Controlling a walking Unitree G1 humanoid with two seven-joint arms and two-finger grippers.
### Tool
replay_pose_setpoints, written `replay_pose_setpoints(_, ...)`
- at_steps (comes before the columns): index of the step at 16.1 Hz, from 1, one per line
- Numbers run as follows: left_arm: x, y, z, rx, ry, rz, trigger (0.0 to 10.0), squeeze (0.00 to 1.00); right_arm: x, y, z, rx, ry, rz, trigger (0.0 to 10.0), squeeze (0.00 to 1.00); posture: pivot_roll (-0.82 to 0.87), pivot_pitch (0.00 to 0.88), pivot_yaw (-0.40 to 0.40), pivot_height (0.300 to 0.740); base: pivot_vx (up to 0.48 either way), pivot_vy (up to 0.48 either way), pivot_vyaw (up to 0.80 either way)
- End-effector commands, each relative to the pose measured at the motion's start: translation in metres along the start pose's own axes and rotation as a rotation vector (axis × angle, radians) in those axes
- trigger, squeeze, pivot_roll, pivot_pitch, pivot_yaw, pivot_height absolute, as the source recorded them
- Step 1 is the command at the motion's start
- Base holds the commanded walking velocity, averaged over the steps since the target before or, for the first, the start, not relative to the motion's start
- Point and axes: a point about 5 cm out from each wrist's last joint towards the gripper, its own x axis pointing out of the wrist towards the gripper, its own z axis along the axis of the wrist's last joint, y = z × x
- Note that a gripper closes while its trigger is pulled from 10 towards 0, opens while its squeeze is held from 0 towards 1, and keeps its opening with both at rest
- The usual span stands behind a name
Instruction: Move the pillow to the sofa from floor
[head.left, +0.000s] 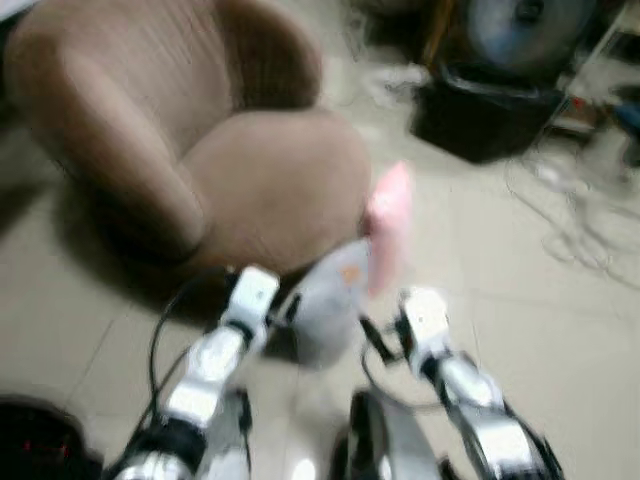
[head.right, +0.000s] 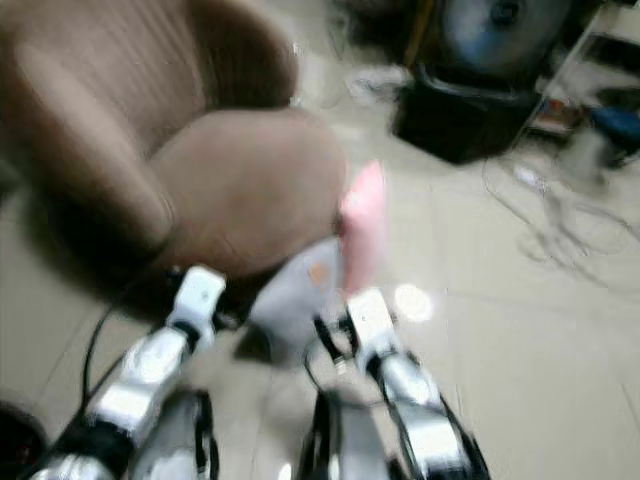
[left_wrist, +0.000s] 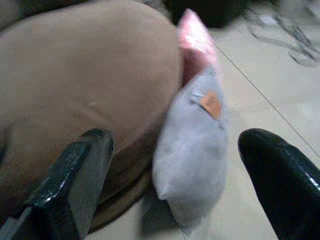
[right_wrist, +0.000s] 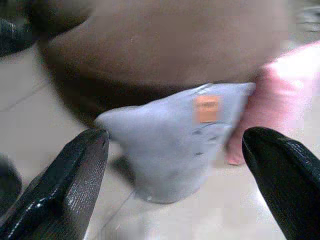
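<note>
A grey pillow (head.left: 325, 305) with an orange tag stands on the tile floor, leaning on the front of the brown sofa chair (head.left: 270, 185). A pink pillow (head.left: 390, 225) stands just behind it. Both silver arms reach down toward the grey pillow, the left arm (head.left: 215, 360) on its left and the right arm (head.left: 450, 370) on its right. My left gripper (left_wrist: 175, 140) is open, with the grey pillow (left_wrist: 192, 150) ahead between its fingers and not touched. My right gripper (right_wrist: 175, 136) is open too and faces the grey pillow (right_wrist: 170, 145) from the other side. The picture is blurred.
A black box (head.left: 480, 115) and a round fan (head.left: 520, 30) stand at the back right. Loose cables (head.left: 570, 220) lie on the floor to the right. A dark round object (head.left: 35, 440) with red lights sits at the lower left.
</note>
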Motion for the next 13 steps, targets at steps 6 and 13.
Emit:
replay_pose_setpoints(6,-0.0056,-0.0063,-0.0122,-0.013,0.049,-0.012,10.0,0.0,-0.0011,-0.0041,0.0011,0.021,0.002,-0.028,10.0,0.0,-0.04,0.171,-0.116,0.522,0.0,0.0,0.0)
replay_pose_setpoints(13,-0.0054,-0.008,-0.0121,-0.021,0.045,-0.017,10.0,0.0,-0.0017,-0.0057,0.0009,0.02,0.006,-0.032,10.0,0.0,-0.05,0.165,-0.118,0.487,0.0,0.0,0.0)
